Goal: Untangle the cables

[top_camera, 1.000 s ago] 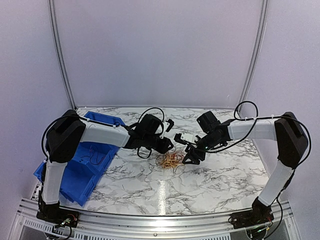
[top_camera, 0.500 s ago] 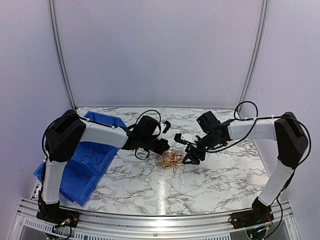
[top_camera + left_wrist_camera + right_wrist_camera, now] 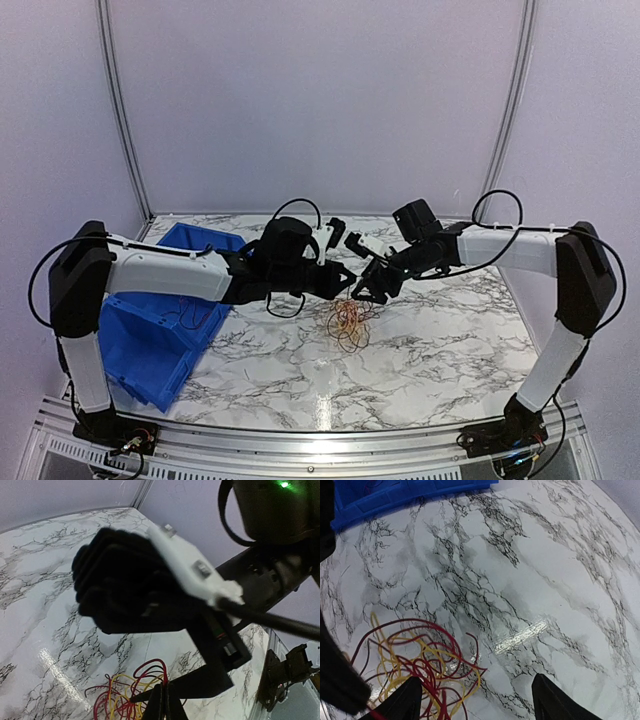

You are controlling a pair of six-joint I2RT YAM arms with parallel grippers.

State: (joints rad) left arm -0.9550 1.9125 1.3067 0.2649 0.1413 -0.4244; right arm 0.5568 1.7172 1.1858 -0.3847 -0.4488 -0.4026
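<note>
The cables (image 3: 435,670) run off the bottom of our right wrist view. From above we cannot tell them apart. The left arm (image 3: 170,278) hides part of the blue bin (image 3: 150,340).

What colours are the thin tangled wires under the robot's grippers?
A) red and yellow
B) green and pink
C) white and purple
A: the right wrist view shows the tangle of thin wires made of red and yellow strands.

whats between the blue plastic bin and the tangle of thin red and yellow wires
Bare marble tabletop from blue bin to wire tangle, per right wrist view.
</note>
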